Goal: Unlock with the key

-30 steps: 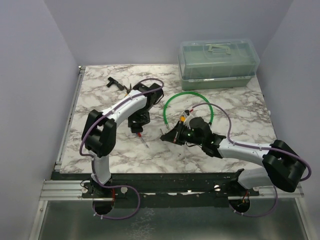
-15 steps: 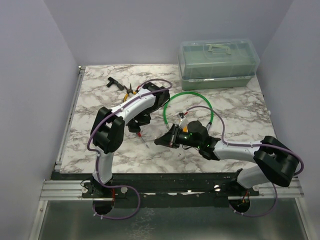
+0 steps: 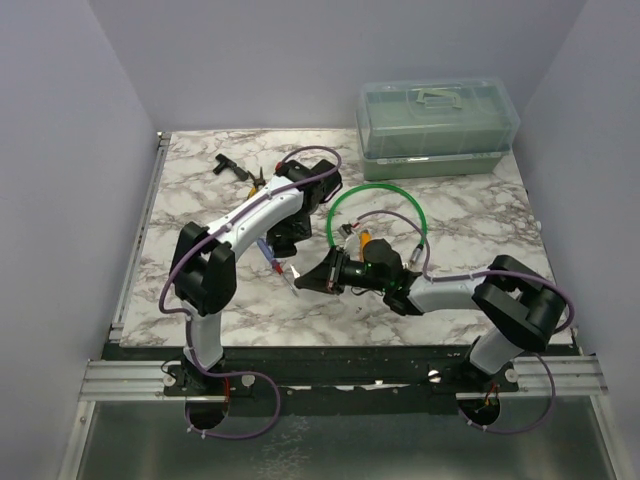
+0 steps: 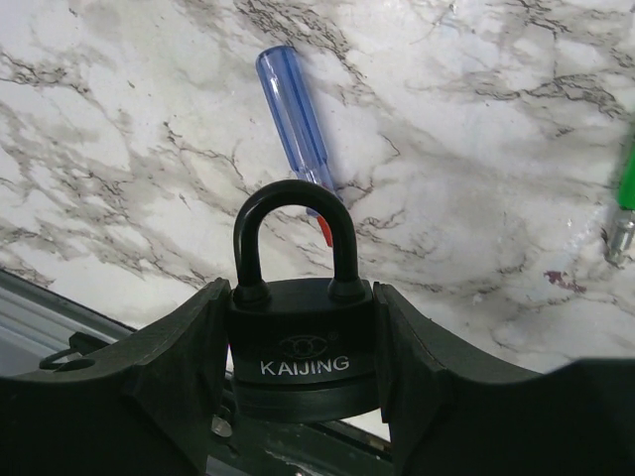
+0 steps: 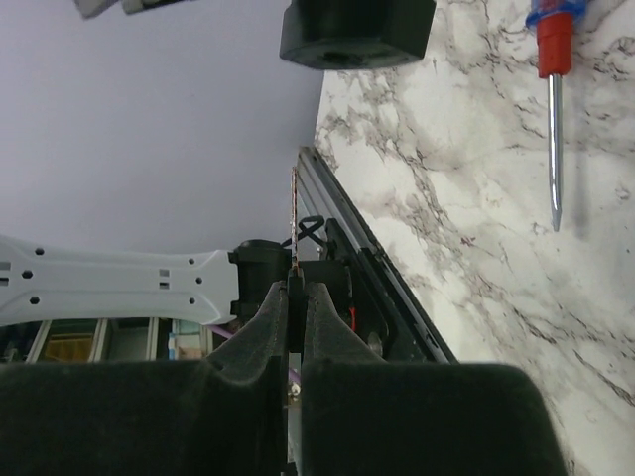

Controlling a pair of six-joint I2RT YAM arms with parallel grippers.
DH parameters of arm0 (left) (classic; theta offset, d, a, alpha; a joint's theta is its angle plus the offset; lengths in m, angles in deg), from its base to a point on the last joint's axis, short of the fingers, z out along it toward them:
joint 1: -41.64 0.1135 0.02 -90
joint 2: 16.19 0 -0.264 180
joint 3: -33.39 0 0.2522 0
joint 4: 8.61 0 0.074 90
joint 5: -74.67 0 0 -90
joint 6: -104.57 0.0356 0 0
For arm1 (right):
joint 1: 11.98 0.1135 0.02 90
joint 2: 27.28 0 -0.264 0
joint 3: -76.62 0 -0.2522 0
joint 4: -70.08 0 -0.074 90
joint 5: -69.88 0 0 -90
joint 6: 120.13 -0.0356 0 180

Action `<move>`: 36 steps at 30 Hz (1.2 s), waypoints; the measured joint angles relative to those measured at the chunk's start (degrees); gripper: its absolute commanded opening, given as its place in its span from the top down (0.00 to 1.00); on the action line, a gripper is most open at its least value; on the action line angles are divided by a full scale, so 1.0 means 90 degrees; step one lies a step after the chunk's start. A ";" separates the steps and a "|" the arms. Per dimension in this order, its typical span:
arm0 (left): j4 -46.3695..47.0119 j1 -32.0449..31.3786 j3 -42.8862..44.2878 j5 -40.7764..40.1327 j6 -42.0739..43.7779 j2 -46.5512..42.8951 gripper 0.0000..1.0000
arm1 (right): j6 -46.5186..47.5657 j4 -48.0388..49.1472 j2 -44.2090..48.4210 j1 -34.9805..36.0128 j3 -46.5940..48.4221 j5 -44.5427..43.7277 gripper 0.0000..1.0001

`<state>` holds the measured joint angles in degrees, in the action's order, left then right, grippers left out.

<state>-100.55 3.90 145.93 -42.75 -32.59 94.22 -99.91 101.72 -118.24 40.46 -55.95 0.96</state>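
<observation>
My left gripper (image 4: 303, 297) is shut on the body of a black padlock (image 4: 303, 342) marked KAIJING. Its shackle (image 4: 293, 223) stands closed, held above the marble table. In the top view the left gripper (image 3: 283, 240) mostly hides the padlock. My right gripper (image 5: 296, 288) is shut on the key (image 5: 295, 223), a thin metal blade seen edge-on that sticks out past the fingertips. The padlock's underside (image 5: 355, 30) shows at the top of the right wrist view, apart from the key. In the top view the right gripper (image 3: 315, 278) sits just right of and below the left one.
A blue-and-red-handled screwdriver (image 3: 272, 258) lies on the table under the grippers and also shows in the left wrist view (image 4: 298, 129). A green cable loop (image 3: 345, 205) lies behind the right arm. A green toolbox (image 3: 437, 125) stands at the back right. Pliers (image 3: 258, 180) lie at the back left.
My right gripper has moved left with the key, closer to the left gripper. The left gripper has shifted slightly back and right, uncovering more of the screwdriver.
</observation>
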 measured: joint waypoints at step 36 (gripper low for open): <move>0.0634 0.0000 -0.0401 0.0833 0.0112 -0.0731 1.00 | -0.0284 0.0068 -0.0192 0.0000 0.0216 -0.0483 1.00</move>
<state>-94.84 3.90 142.33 -35.25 -31.58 87.64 -102.47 102.33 -119.97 40.46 -54.00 -3.39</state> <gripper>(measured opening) 0.572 0.033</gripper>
